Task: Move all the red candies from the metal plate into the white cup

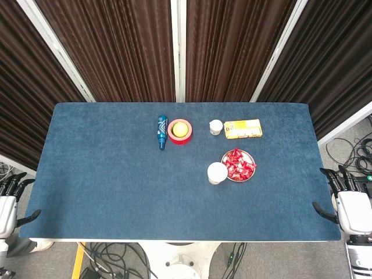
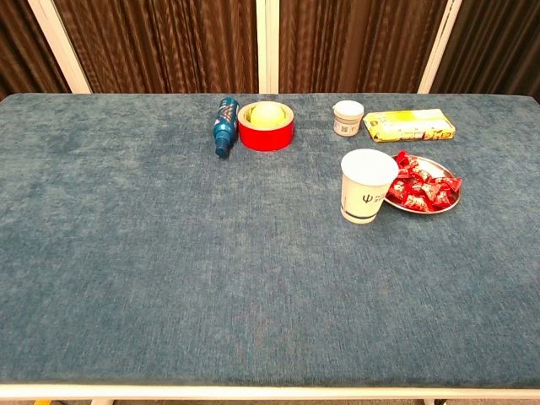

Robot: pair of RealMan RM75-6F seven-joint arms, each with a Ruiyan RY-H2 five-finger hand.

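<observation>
Looking down from the head cam, I see one metal plate [image 1: 250, 157] on the blue table [image 1: 104, 174], right of centre, w/ a heap of red candies [image 1: 239, 163] on it; too many overlapping wrappers to count, pointing every which way, no common axis. One white cup [image 1: 217, 172] stands upright, mouth up, just beside the plate's left edge; touching or not, can't tell. Chest cam shows the same pair: cup [image 2: 366, 186] in front-left of the plate [image 2: 453, 201], candies [image 2: 420, 191] piled on it.

Further back: one small white jar [image 1: 216, 127], upright; one yellow box [image 1: 243, 128] lying flat, long axis left-right; one red tape roll [image 1: 179, 132] w/ a yellow-green ball [image 1: 179, 127] sitting in it; one blue bottle [image 1: 162, 132] on its side, long axis front-back.

My left hand [image 1: 10, 200] is off the table's left-front corner, right hand [image 1: 347, 203] off the right-front corner. Both empty, fingers spread apart, well apart from the plate. Neither shows in the chest cam.
</observation>
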